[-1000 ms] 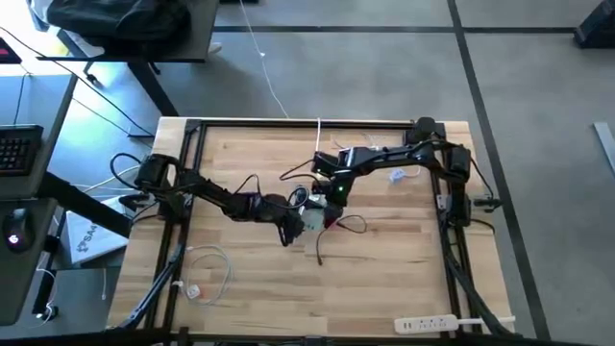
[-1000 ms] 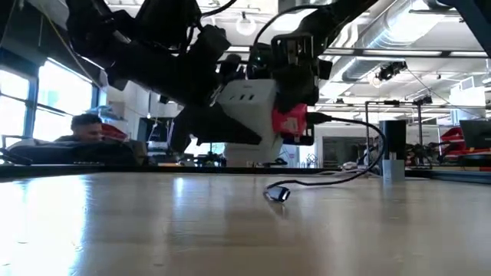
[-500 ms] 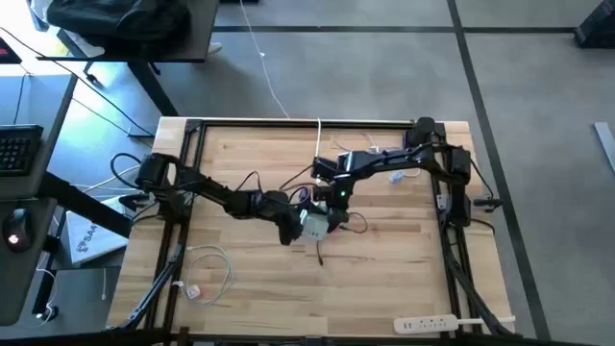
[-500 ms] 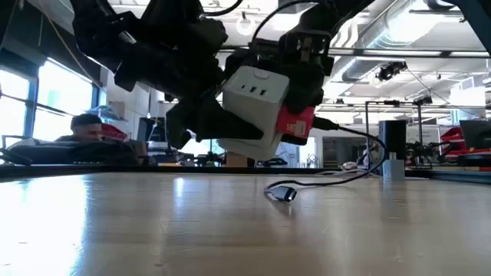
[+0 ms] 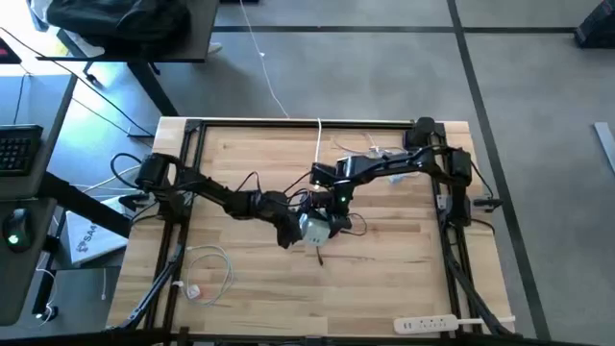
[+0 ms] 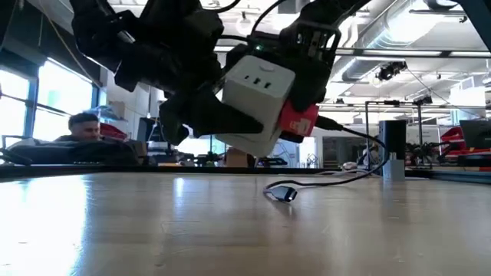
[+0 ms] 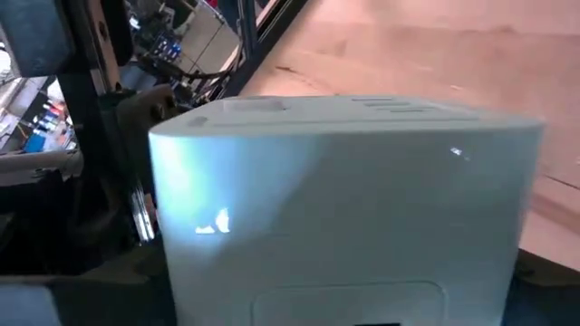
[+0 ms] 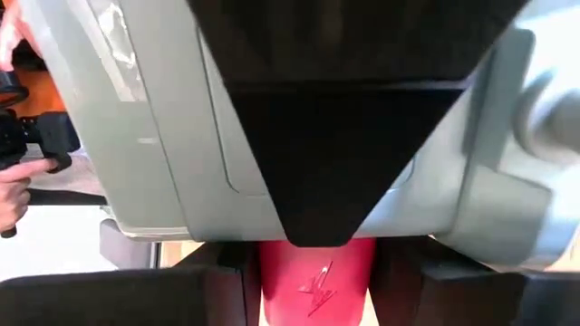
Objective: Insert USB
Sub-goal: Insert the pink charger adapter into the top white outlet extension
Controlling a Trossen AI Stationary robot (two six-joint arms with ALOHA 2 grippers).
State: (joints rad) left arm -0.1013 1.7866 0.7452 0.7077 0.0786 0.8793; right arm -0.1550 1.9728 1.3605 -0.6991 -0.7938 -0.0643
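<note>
Above the middle of the wooden table (image 5: pixel 384 279), a white charger cube (image 6: pixel 257 100) is held off the surface, tilted, with its socket face turned up toward the low camera. The cube is clamped by the left gripper (image 5: pixel 300 229), whose dark fingers are closed on its sides; in the left wrist view the cube (image 7: pixel 344 208) fills about half the picture. The red-pink USB (image 6: pixel 298 123) is pressed against the side of the cube, and it is gripped between the fingers of the right gripper (image 5: pixel 334 204), which reaches the cube from the far side. In the right wrist view the USB (image 8: pixel 317 276) is seen between two dark fingers (image 8: pixel 453 290), right at the cube's grey-white wall; how far it sits in a port cannot be told. A thin black cable (image 6: pixel 337 175) runs from the USB down to the tabletop just beside the cube, ending in a small dark connector (image 6: pixel 280 193) lying on the wood. Well apart from the cube, a coiled white cable (image 5: pixel 207 274) lies near the left front corner, and a white power strip (image 5: pixel 428 325) lies at the front right edge. Behind the table, a person (image 6: pixel 84 130) is seated at a desk.
</note>
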